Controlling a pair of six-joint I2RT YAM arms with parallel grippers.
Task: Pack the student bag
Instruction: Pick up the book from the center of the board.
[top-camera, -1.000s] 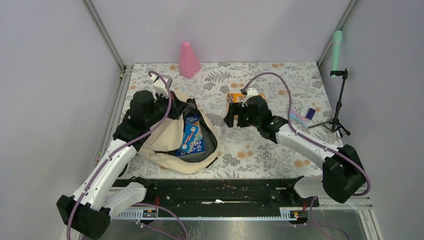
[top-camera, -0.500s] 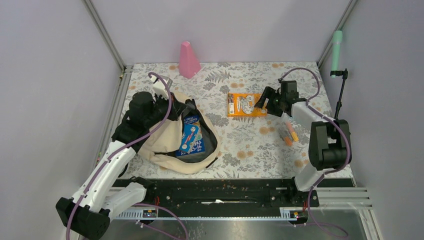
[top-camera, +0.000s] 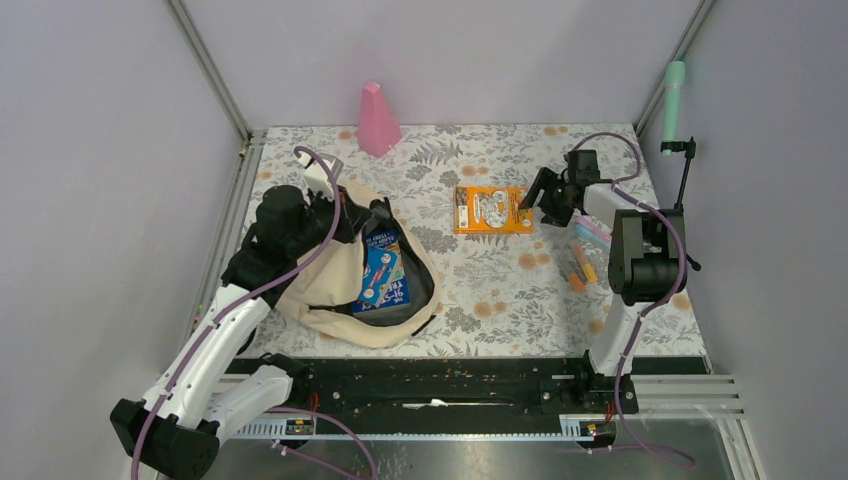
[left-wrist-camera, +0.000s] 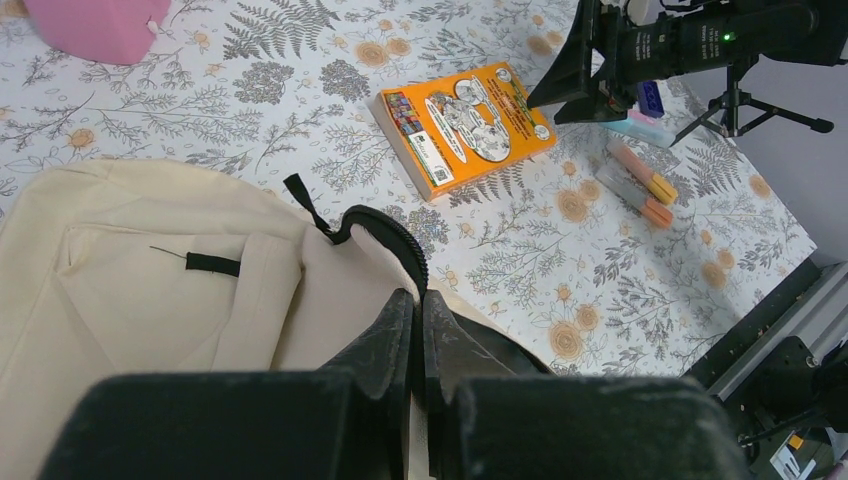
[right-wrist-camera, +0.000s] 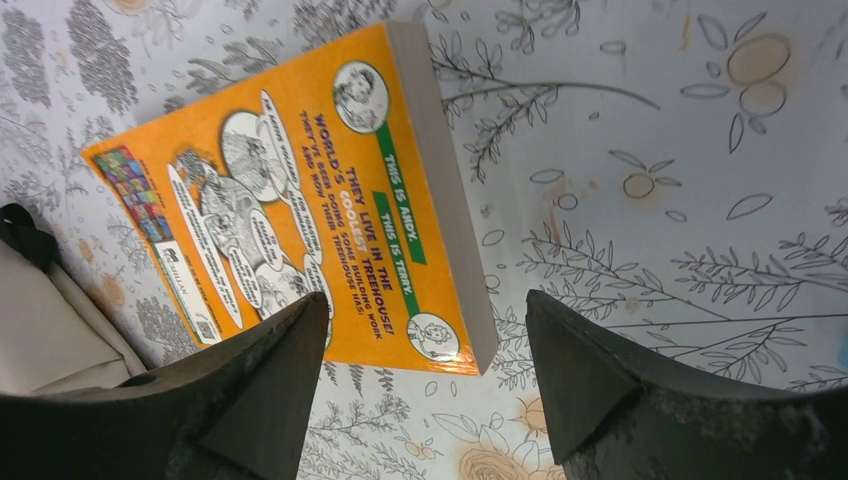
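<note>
The student bag (top-camera: 335, 290), cream fabric with a dark zipper rim, lies open at the left with a blue book (top-camera: 385, 275) inside. My left gripper (top-camera: 362, 222) is shut on the bag's rim; in the left wrist view its fingers (left-wrist-camera: 400, 330) pinch the zipper edge of the bag (left-wrist-camera: 150, 290). An orange book (top-camera: 492, 209) lies flat mid-table. My right gripper (top-camera: 535, 197) hovers open at the book's right end. In the right wrist view the gripper (right-wrist-camera: 425, 300) straddles the corner of the orange book (right-wrist-camera: 300, 220) without touching it.
A pink cone (top-camera: 378, 120) stands at the back. Orange markers (top-camera: 580, 265) and a pale pouch (top-camera: 592, 232) lie by the right arm. A tripod with a green handle (top-camera: 674, 90) stands at the far right. A black rail (top-camera: 430, 385) runs along the near edge.
My right arm has swung from over the book's left end to its right end and folded back. Its jaws have narrowed slightly. The left arm and the bag have not moved.
</note>
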